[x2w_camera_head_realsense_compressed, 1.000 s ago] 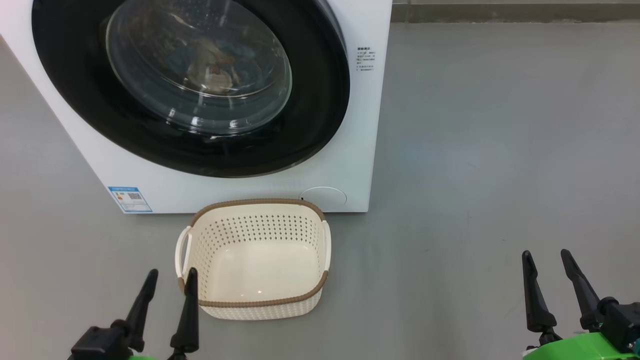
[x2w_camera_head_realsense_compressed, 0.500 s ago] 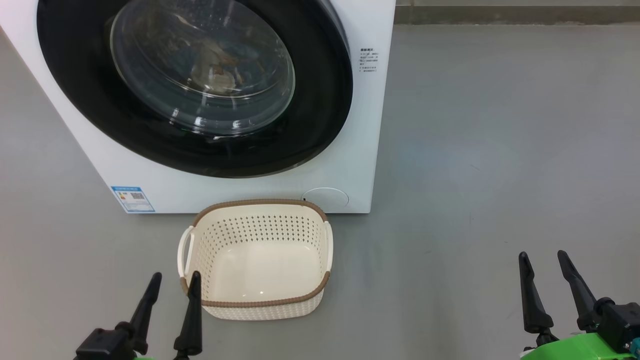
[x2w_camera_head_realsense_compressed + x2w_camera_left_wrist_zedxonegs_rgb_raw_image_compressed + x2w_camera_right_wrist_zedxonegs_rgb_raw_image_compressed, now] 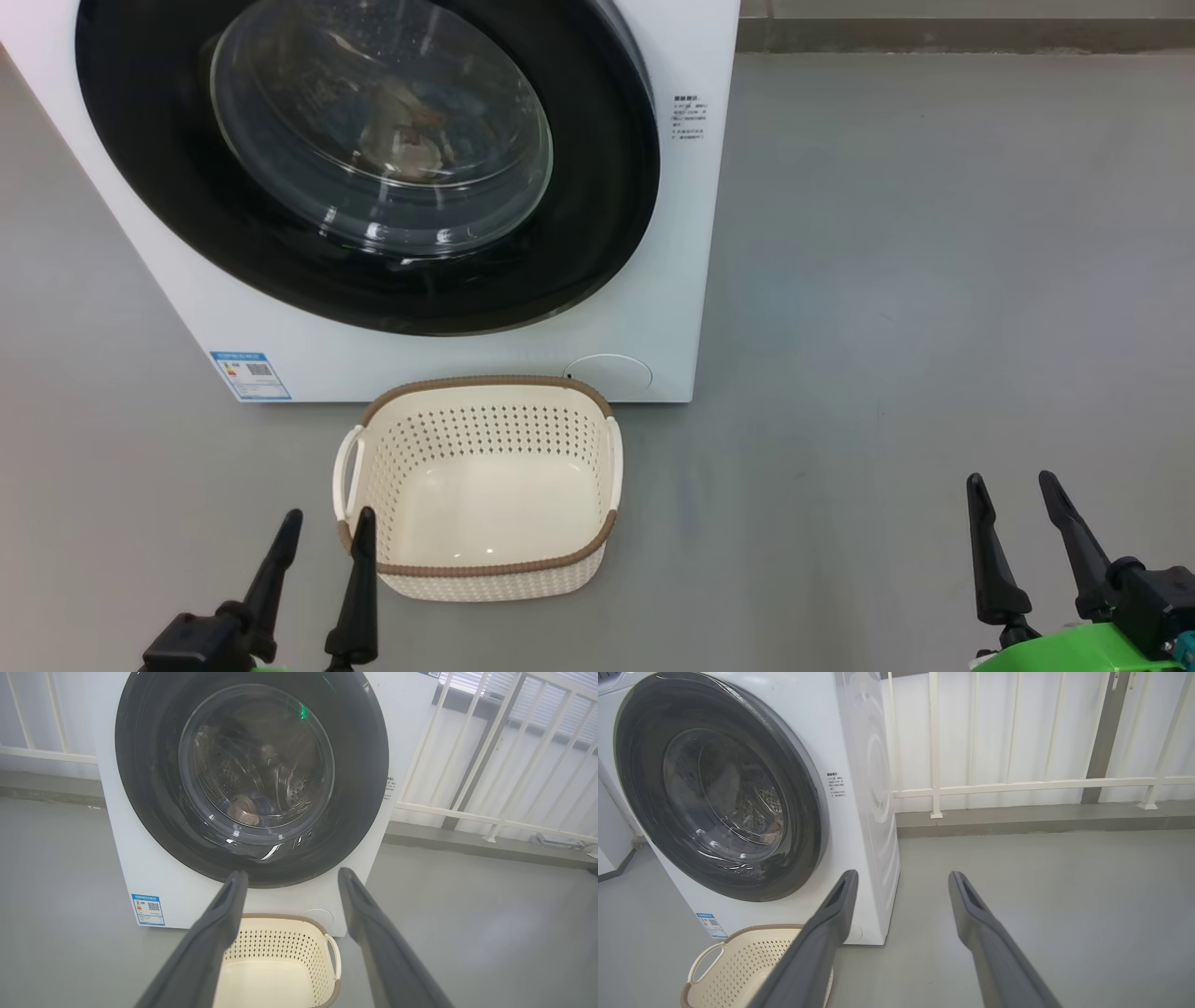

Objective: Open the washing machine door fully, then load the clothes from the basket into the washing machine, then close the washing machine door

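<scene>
The white washing machine (image 3: 672, 233) stands ahead with its door (image 3: 597, 187) shut flat against the front. Through the glass bowl, clothes (image 3: 401, 140) lie inside the drum, also seen in the left wrist view as clothes (image 3: 247, 812). The cream basket (image 3: 485, 383) sits on the floor before the machine, with nothing in it. My left gripper (image 3: 330, 515) is open just left of the basket's near corner. My right gripper (image 3: 1011, 478) is open over bare floor far to the right. Each wrist view shows its own open gripper, left (image 3: 292, 873) and right (image 3: 903, 875), holding nothing.
A blue label sticker (image 3: 250, 374) and a round cover (image 3: 607, 371) mark the machine's lower front. Grey floor (image 3: 934, 280) stretches to the right. A white railing (image 3: 1017, 784) on a low kerb runs behind and beside the machine.
The whole head picture has slid slightly down and right, so the camera moved. Door, basket and both grippers stand as before.
</scene>
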Controlling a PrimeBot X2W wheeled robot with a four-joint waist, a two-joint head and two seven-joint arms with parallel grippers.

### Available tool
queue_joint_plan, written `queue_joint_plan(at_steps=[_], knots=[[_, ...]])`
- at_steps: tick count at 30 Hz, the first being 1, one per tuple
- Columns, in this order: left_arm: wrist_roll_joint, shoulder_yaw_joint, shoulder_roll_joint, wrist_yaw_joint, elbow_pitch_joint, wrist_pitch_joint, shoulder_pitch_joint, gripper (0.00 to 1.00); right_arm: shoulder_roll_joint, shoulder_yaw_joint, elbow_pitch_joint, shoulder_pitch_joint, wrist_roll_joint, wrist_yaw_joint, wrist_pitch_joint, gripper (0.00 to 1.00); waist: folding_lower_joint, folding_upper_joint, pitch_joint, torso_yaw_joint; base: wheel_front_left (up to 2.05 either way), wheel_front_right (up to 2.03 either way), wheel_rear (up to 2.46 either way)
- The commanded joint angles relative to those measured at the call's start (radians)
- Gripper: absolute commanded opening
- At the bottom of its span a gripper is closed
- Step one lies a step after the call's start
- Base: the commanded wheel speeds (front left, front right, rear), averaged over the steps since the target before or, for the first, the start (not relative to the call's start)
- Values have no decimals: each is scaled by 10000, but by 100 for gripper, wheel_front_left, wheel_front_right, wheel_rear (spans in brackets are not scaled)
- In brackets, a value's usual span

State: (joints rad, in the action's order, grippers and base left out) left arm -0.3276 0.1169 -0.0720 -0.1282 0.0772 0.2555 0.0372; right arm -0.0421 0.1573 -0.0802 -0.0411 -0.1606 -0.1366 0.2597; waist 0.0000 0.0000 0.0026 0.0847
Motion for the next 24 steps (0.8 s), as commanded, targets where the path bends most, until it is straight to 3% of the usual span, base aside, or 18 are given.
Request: queue_joint_plan(at_steps=[1,24], knots=[[90,-317,-115,-25,-190,63,-182,100,-82,-292,224,192,29,59,21,100,0,0,-3,4,0,0,0],[229,-197,-215,-25,-300,63,-166,100,-82,-329,149,151,20,59,21,100,0,0,-15,12,0,0,0]])
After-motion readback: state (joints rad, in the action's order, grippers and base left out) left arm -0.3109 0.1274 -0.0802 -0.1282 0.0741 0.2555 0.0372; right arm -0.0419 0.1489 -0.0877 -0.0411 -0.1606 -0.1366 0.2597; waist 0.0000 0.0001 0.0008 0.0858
